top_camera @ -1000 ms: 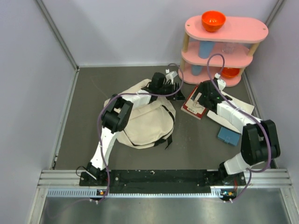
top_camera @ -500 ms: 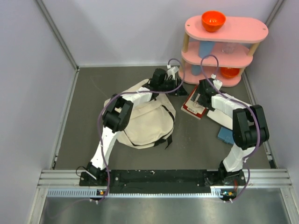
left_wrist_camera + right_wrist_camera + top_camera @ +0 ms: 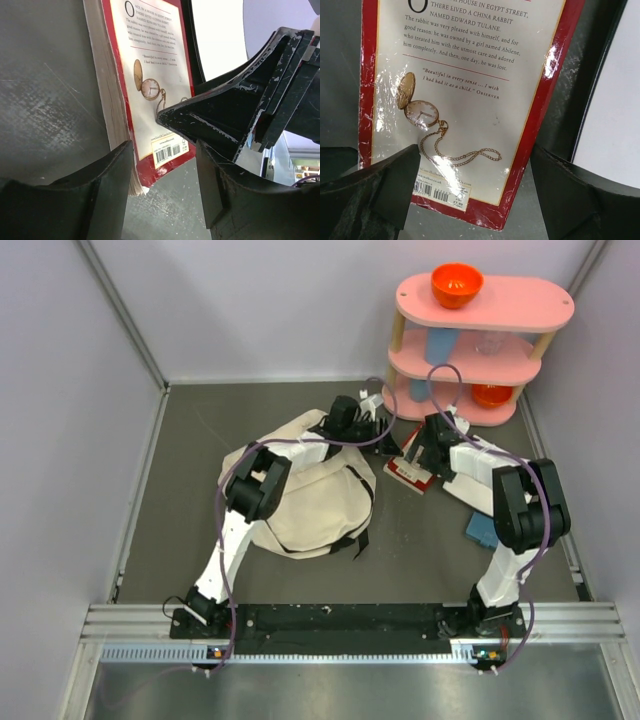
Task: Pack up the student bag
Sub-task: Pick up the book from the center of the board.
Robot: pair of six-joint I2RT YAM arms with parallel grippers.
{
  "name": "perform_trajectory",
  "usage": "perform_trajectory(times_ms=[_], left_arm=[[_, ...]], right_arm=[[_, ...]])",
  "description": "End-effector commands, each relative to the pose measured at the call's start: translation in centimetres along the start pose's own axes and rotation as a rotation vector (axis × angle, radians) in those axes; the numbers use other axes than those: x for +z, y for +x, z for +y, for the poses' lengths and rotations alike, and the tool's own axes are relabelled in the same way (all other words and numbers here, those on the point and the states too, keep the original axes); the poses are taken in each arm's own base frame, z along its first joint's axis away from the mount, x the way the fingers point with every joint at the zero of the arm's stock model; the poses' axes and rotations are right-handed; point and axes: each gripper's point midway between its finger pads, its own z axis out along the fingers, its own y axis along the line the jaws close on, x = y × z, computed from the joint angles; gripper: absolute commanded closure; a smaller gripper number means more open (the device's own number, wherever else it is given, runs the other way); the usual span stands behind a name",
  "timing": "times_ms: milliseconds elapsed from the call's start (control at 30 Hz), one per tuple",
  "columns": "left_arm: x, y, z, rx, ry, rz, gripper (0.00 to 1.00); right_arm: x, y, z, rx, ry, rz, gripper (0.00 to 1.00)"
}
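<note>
Two grippers meet at one corner of the red book, which lies flat on the grey table, right of the middle. The student bag lies just left of the book, under the left arm, and I cannot tell from here if its mouth is open. The left gripper has its jaws apart, and the barcode corner of the book shows in the gap. The right gripper also has its jaws apart, one over the cover and the other just past the book's right edge, and neither clamps anything. I judge that the step in hand is to lift the book for the bag. Several things could go wrong. One finger of the right gripper is just beside the left jaws, so they may knock together. The book is thin and its cover glossy, so closing fingers may slide off, or push it toward the white sheet beside it. If only some pages are caught, the book may fall open
</note>
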Motion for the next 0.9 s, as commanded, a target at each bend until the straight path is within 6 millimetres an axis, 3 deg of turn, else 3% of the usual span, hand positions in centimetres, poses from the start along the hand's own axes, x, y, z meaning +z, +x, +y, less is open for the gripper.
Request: perform_trajectory(times_ms=[0,167,400,533,733,867], left_arm=[[0.5,1.0,-1.9,0.014,0.065,0.031,0.44],[0.1,3.3,-1.4,-0.009,0.029,0.064,0.48],[-2.1,6.4,-0.9,-0.066,-0.037,0.074,0.52],[-2.9,7.2,-1.7,-0.076,-0.033,0.073,0.53],[-3.8,8.7,-1.3,-0.116,-0.092,0.085,0.53],[-4.2,9.7,0.0,-0.163,-0.173,0.092,0.53]], right_arm=[[0.1,0.6,1.5,0.032,-0.099,0.031,0.14],[-0.6,2.0,1.9,0.056,-0.178,0.046,0.20],[-1.4,4.1,2.6,0.063,-0.276,0.103,0.31],[-2.7,4.5,3.7,0.055,-0.362,0.111,0.32],[-4.3,5.6,4.7,0.052,-0.470,0.146,0.35],[-4.2,5.9,4.0,0.056,-0.441,0.149,0.27]])
